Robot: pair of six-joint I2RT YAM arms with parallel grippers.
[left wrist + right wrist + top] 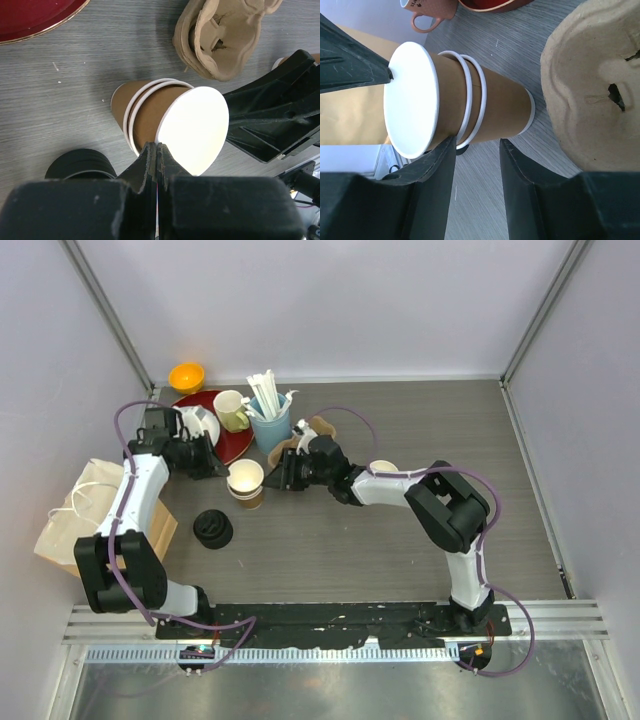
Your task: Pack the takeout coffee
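Three nested brown paper cups, white inside and without lids, stand mid-table. My left gripper is shut on the near rim of the top cup; its fingertips pinch the thin white edge. My right gripper faces the stack from the right. It stands open, its left fingertip against the stack just under the rims and the right one clear of it. A pile of black lids lies in front of the cups. Another brown cup sits behind the right arm.
A moulded cardboard cup carrier lies just behind the right gripper. Behind the left gripper are a red plate, a pale mug, a blue cup of white sticks and an orange bowl. A paper bag sits at the left.
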